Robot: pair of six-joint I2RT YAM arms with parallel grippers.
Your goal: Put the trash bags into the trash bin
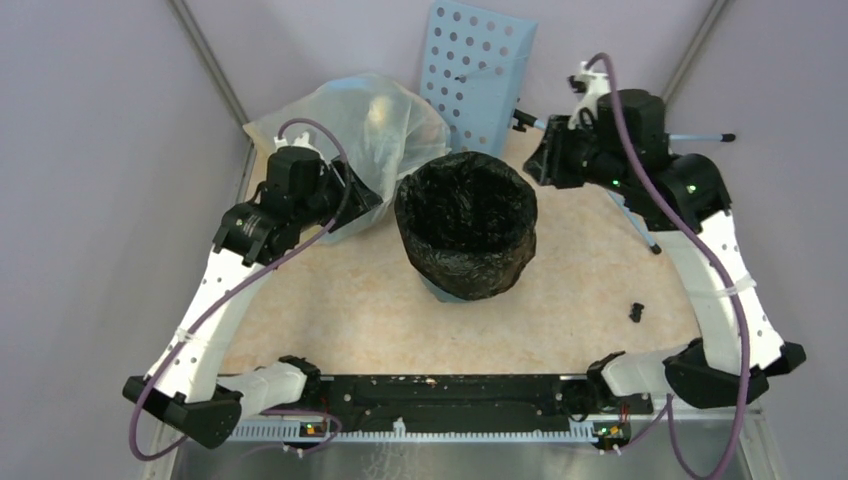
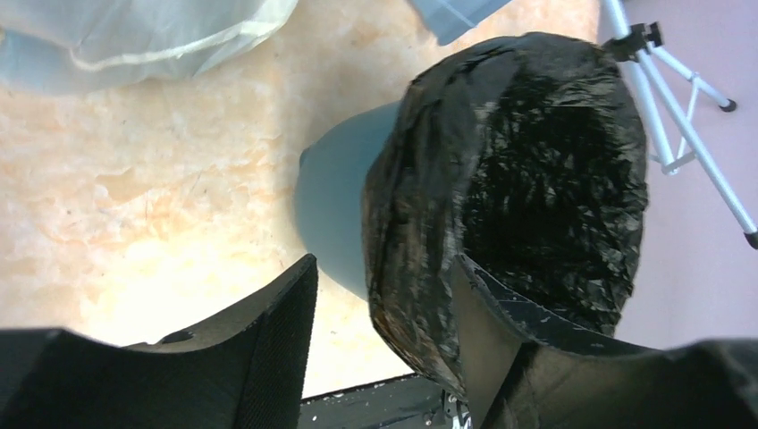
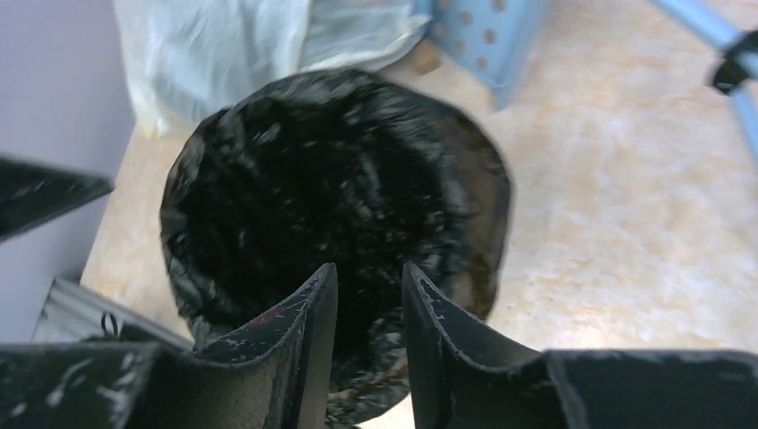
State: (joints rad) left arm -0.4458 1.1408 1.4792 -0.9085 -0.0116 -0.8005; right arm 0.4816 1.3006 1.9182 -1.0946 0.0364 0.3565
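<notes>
The glossy black trash bag lines the round teal trash bin at the table's middle, with its rim folded over the bin's sides. My left gripper is just left of the bin, open and empty. In the left wrist view its fingers stand wide apart, facing the bag and the teal side. My right gripper is off the bin's far right. In the right wrist view its fingers stand a little apart with nothing between them, above the bag.
A large translucent bulging bag lies at the back left, against my left arm. A pale blue panel with round holes leans at the back. A thin white-and-blue stand and a small black piece are at the right.
</notes>
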